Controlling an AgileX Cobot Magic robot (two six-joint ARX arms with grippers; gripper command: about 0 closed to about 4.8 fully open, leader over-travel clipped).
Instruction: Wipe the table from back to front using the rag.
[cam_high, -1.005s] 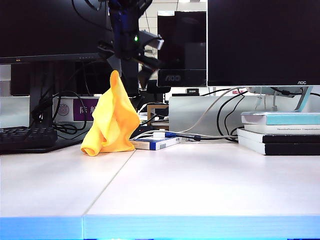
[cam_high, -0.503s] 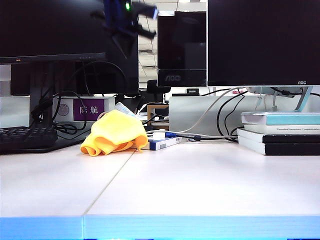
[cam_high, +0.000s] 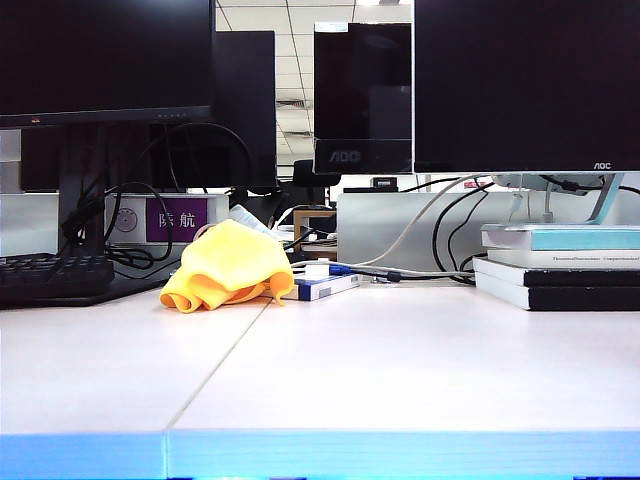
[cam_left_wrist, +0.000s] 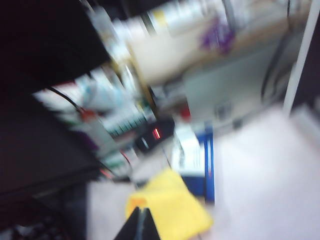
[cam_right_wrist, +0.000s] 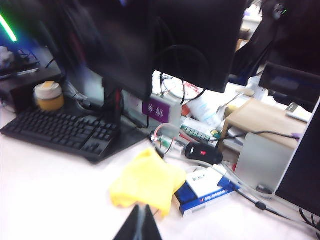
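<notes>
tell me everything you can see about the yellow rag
The rag is a soft yellow-orange cloth, crumpled into a low folded heap. It lies loose at the back of the table, left of centre, its right edge against a blue-and-white box. Neither gripper touches it.

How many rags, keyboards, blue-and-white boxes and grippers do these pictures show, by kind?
Rag: 1
Keyboard: 1
Blue-and-white box: 1
Grippers: 2, left gripper and right gripper, both above the rag, jaws shut
Total: 5
</notes>
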